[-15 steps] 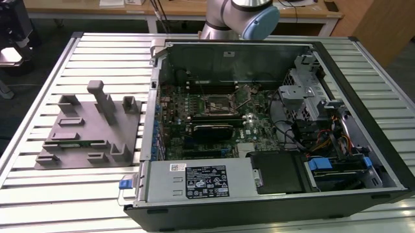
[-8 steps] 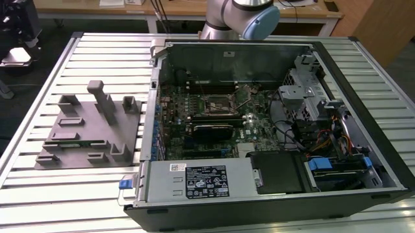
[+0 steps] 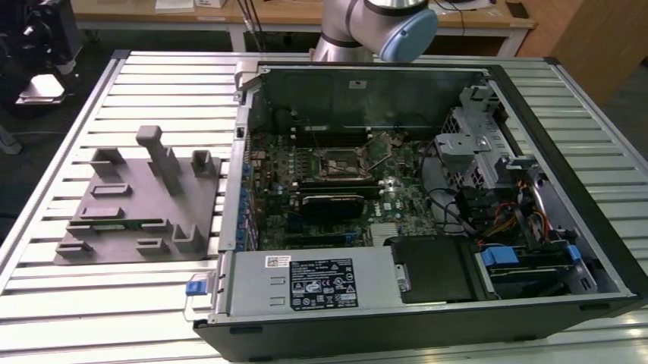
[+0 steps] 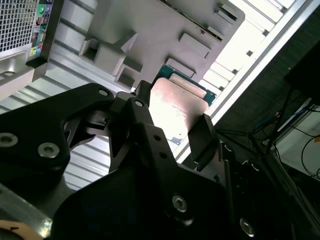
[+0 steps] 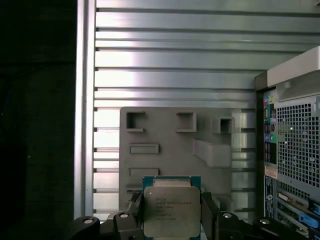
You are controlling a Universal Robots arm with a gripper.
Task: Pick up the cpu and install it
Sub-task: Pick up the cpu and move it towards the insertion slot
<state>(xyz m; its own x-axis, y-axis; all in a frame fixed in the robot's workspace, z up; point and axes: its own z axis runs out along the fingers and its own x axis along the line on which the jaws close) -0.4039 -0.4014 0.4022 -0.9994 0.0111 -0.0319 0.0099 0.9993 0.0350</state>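
The cpu (image 5: 171,210) is a flat square chip with a silvery top and a green border. My gripper (image 5: 171,216) is shut on it, one black finger (image 5: 134,210) against each of two opposite edges. In the second wrist view the cpu (image 4: 176,105) sits between the same fingers (image 4: 201,134) of the gripper (image 4: 172,125), held in the air over the grey tray (image 4: 150,30). That tray (image 5: 170,135) lies below the chip on the slatted table. The black-framed socket (image 3: 339,163) sits mid-motherboard inside the open computer case (image 3: 426,197). The arm (image 3: 380,30) stands behind the case.
The grey tray (image 3: 132,199) carries raised blocks and posts (image 3: 162,155), at the exterior view's left of the case. The case's rear panel (image 5: 295,150) stands close beside the tray. Cables and a drive cage (image 3: 486,152) crowd the case's right side. The table edge (image 5: 82,125) runs past the tray.
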